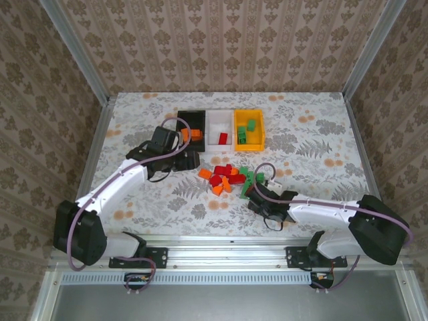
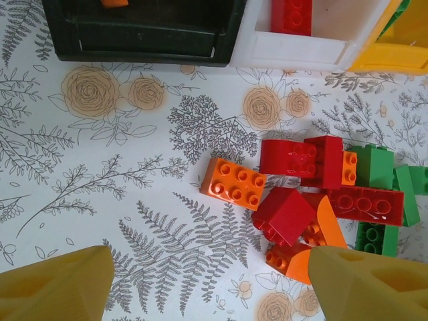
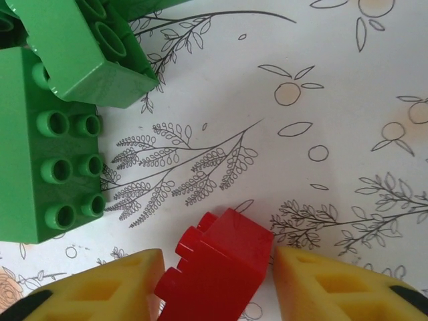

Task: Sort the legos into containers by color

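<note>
The right gripper (image 3: 217, 262) was caught closing on a red brick (image 3: 224, 246), one of its yellow fingers (image 3: 321, 287) on each side. The brick's lower part was cut off by the frame edge, so its full shape could not be made out. At its 10 o'clock, a large green brick (image 3: 47, 160) was seen lying on its side on the tabletop (image 3: 321, 100), clipped at the left edge. A second green brick (image 3: 73, 50) was tilted over its far end.

Over at the left gripper (image 2: 207, 267), the wide yellow fingertips (image 2: 53, 287) were held released, with bare floral tabletop between them.

From overhead, the pile of legos (image 1: 226, 177) was found mid-tabletop, with the left gripper at its 9 o'clock and the right gripper at its 5 o'clock. At the pile's 12 o'clock, three containers were lined up side by side: black bin (image 1: 195, 120), white bin (image 1: 217, 122) and yellow bin (image 1: 249, 145). Orange legos (image 1: 194, 135) were seen in the black bin, its near corner hidden by the left arm (image 1: 127, 177). A red lego (image 1: 223, 138) lay in the white bin and green legos (image 1: 246, 130) in the yellow one.

In the left wrist view the bins were cut off by the top edge, and the pile's green bricks ran out of frame at 3 o'clock. The bricks overlapped, so a count could not be settled.
</note>
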